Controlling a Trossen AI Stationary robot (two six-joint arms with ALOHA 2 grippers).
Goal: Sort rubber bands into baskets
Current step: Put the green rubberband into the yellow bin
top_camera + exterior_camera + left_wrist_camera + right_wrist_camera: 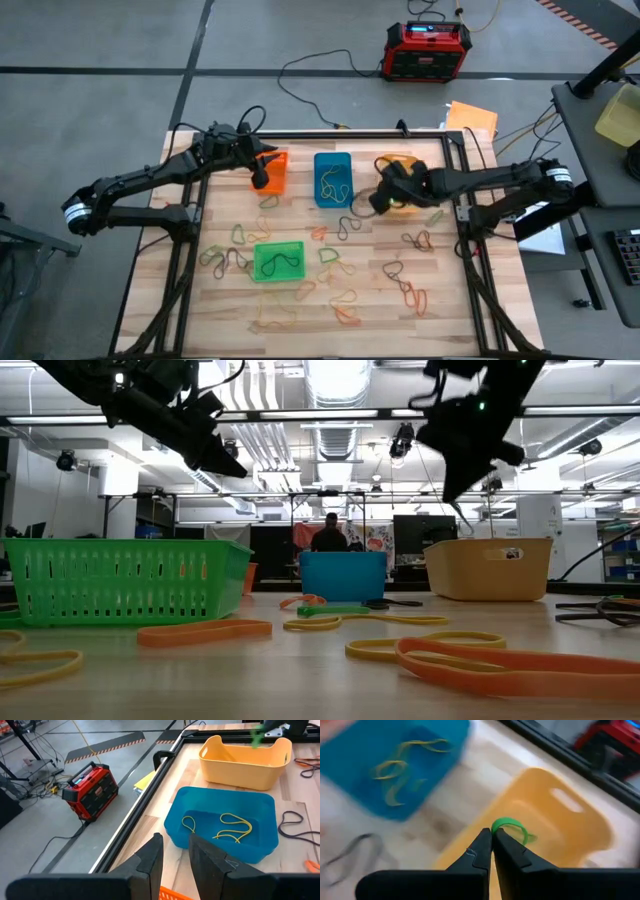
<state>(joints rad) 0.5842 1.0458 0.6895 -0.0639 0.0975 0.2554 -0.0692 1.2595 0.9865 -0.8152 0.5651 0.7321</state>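
My right gripper is shut on a green rubber band above the yellow-orange basket at the far right of the table. My left gripper hovers over the orange basket at the far left. It is open by a narrow gap with nothing between its fingers. The blue basket between them holds yellow rubber bands. The green basket stands nearer the front with a dark band in it. Several loose bands lie flat on the wood. My right gripper pinches the green rubber band at one spot of its loop between its two fingertips. The fingers slant downward from the table's right side. The rest of the loop curls out past the tips, lifted clear above the yellow-orange basket.
A red-and-black box with black cables stands on the floor beyond the far edge. A black frame rail borders the table. A person stands far off in the room. Bare wood lies near the front right corner.
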